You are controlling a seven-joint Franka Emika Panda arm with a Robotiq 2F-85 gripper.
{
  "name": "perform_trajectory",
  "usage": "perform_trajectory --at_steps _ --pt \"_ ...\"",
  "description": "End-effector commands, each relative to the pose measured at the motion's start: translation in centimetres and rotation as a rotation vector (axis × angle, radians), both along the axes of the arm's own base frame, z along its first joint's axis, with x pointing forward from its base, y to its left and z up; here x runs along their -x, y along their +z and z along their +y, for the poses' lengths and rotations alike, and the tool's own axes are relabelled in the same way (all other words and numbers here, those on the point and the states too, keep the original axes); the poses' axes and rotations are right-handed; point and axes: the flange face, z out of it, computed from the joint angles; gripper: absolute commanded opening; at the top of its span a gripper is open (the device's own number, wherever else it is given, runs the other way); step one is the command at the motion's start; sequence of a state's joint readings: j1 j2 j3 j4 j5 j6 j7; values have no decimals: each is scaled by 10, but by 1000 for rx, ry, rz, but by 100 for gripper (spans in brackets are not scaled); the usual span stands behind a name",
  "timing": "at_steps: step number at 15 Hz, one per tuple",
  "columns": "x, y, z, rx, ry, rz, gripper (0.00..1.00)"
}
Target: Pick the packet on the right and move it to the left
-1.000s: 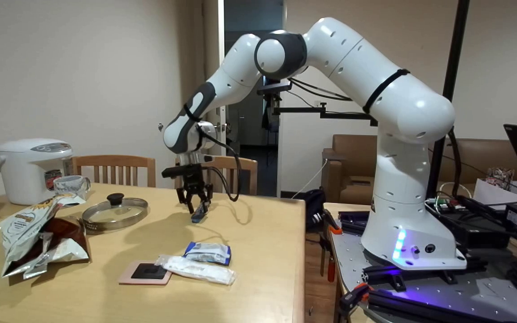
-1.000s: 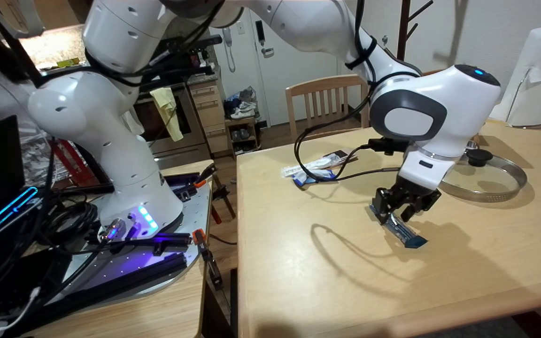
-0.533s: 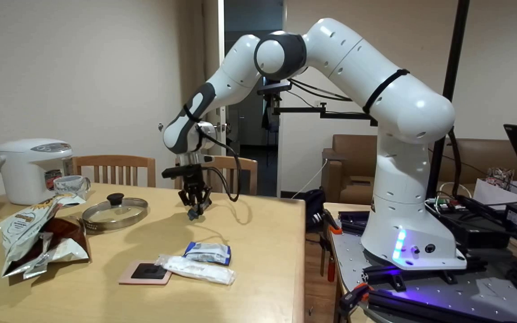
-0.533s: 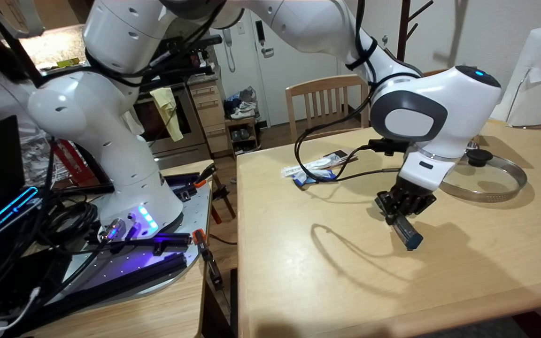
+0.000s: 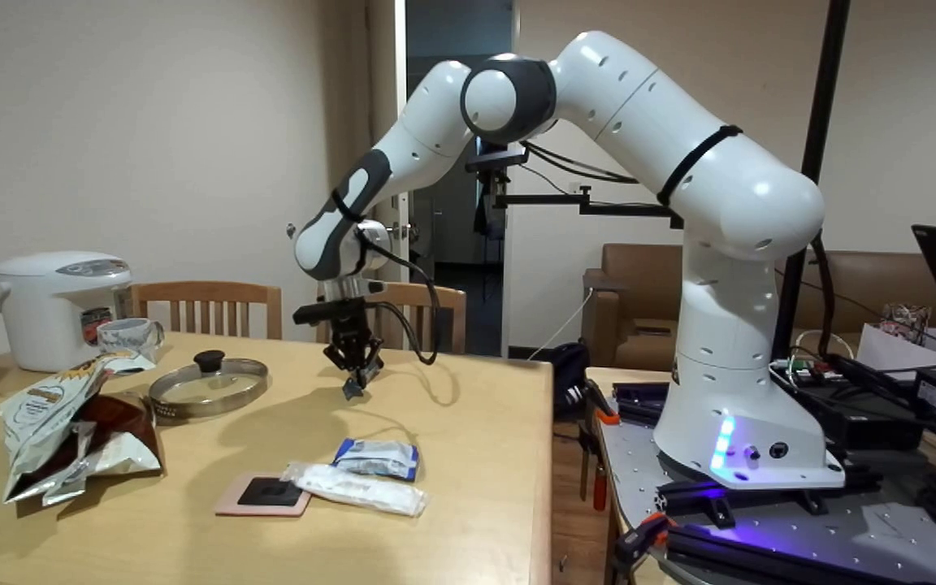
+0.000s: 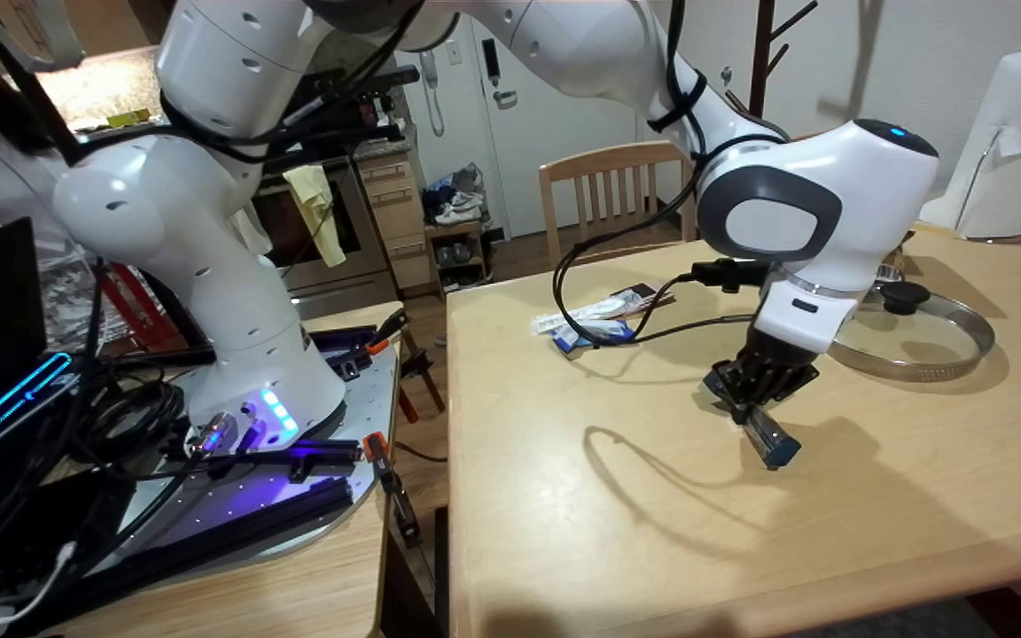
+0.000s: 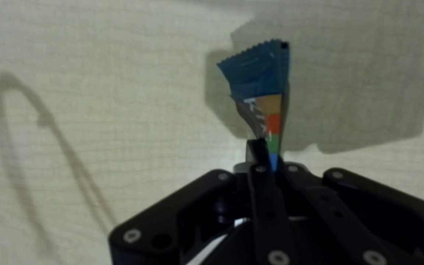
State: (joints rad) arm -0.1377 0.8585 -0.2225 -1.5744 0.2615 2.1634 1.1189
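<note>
At the left end of the counter (image 5: pixel 476 406), in an exterior view, stands a white water boiler (image 5: pixel 49 317), with a crumpled snack bag (image 5: pixel 41 422) nearer the camera and a patterned mug (image 5: pixel 125 335) just beside the boiler. Next comes a clear lid (image 5: pixel 220 398) with a metal rim, lying flat, its black knob (image 5: pixel 209 361) up; it shows in both exterior views. Closer to the front lies a flat pink piece (image 5: pixel 228 504) with a black square (image 5: pixel 269 491) on it, and the end of a long white packet (image 5: pixel 360 490) overlaps its edge. A blue-and-white packet (image 5: pixel 376 457) lies just behind the long one. Farther back, well apart from these, the jaws are pinched tight on the small dark packet (image 7: pixel 263 92). In the wrist view its blue end, with a saw-toothed edge, sticks out past the jaws, and bands of orange, red, green and blue run down to the grip; the rest is hidden. I cannot tell whether the packet touches the counter. To the right, the white arm (image 5: pixel 598 89) arches across to its base (image 5: pixel 748 422), where a blue strip (image 5: pixel 724 443) glows.
</note>
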Motion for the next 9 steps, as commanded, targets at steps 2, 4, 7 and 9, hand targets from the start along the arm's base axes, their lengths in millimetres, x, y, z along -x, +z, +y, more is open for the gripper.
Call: perform_trajectory --at_steps 2,4,7,9 --pt "9 8 10 45 131 -16 0" --pt "13 13 13 67 171 -25 0" --pt "19 21 14 93 217 -32 0" --pt "25 30 13 101 233 -41 0"
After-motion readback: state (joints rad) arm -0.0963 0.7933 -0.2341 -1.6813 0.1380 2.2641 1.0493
